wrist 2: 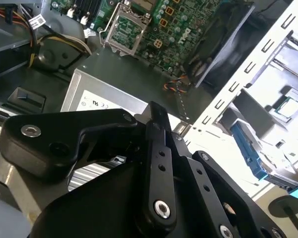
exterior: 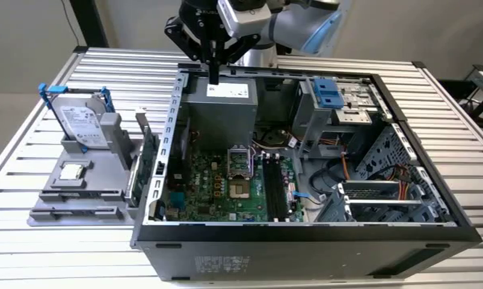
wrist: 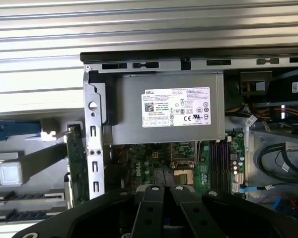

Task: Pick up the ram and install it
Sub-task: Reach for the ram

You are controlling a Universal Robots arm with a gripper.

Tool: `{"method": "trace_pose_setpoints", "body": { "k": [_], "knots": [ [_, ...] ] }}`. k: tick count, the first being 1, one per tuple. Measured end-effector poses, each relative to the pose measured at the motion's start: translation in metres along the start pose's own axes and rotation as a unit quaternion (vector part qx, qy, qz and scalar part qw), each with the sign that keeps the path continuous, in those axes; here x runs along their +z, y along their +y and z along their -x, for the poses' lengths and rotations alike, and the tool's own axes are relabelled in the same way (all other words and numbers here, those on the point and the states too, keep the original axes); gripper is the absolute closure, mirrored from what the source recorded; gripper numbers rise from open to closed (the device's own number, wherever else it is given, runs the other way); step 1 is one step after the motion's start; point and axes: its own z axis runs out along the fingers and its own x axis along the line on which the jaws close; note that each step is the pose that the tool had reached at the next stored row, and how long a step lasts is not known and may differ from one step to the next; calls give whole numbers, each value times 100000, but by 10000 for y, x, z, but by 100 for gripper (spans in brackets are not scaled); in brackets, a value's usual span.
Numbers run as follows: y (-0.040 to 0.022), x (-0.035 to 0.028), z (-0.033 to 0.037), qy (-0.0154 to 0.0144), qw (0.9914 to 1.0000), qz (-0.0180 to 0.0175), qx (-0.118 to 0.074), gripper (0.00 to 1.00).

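Well, starting at the exterior view's left, what I take for the ram point(exterior: 75, 211) lies as a thin dark strip in the front groove of the grey plastic holder point(exterior: 42, 214). It sits near the front, well apart from the silver hard drive point(exterior: 80, 123) with its blue handles. That spot is my first worry. The stick is narrow and stands on edge in a tight groove, so a grip placed slightly off would likely tilt it or jam it against the groove wall.

Next comes the green card point(exterior: 147, 164), upright just beside the case wall point(exterior: 171, 120). That wall is thin punched sheet metal with hard edges, and I judge a low carry across it could clip both.

The gripper point(exterior: 215, 78) hangs over the boxy grey power supply point(exterior: 221, 109), far from the holder. Its black fingers are drawn together to a narrow point, and I see nothing between them.

Below it lies the green motherboard point(exterior: 209, 186), crowded with small parts, and to its right the long black slots point(exterior: 272, 186). A stick pressed in crooked there would bind or stress the board.

Farther right, loose coloured wires point(exterior: 361, 174) run close to that area and could snag. The ribbed metal table point(exterior: 458, 120) carries the lot.
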Motion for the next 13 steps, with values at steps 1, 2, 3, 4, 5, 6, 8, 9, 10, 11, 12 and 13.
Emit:
{"method": "trace_pose_setpoints", "body": {
  "k": [1, 2, 3, 4, 5, 6, 8, 9, 10, 11, 12, 13],
  "knots": [
    [-1, -1, -12, 3, 100000, -4, -4, 100],
    [-2, -1, -26, 1, 100000, 0, -4, 100],
    [-3, -1, -44, -14, 100000, 4, -16, 100],
    [-4, -1, -59, -15, 100000, 1, -28, 100],
    [-5, -1, -74, -16, 100000, 4, -45, 100],
    [-6, -2, -93, -13, 100000, 1, -60, 100],
    [-11, -3, -156, -22, 100000, 2, -83, 100],
    [-13, -4, -190, -28, 100000, 6, -96, 100],
    [-16, -5, -224, -29, 100000, 7, -107, 100],
    [-18, -5, -256, -35, 100000, 8, -115, 100],
    [-20, -6, -288, -41, 100000, 8, -124, 100],
    [-22, -7, -317, -41, 100000, 10, -139, 100]
  ]
}}
